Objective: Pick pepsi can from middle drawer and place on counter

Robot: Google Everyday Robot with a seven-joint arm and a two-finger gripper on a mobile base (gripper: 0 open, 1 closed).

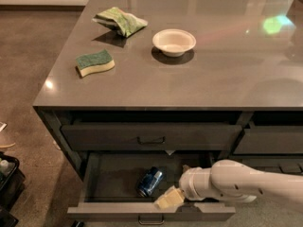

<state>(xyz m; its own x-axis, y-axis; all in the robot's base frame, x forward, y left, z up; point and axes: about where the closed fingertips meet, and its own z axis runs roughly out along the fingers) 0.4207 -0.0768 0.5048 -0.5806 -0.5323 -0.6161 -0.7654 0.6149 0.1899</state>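
Hovering at the front of the open drawer (113, 213), the gripper (169, 198) has the can (150, 181) just left and beyond it. The can lies on its side, slanting away. The gripper is wide open.

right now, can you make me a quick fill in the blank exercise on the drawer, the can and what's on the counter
1. The pepsi can lies in the middle drawer, which is pulled ____.
2. The gripper is at the drawer's front edge, to the picture's ____ of the can.
3. The counter holds ____ things: a sponge, a bowl and a crumpled green bag.

Missing words: open; right; three.
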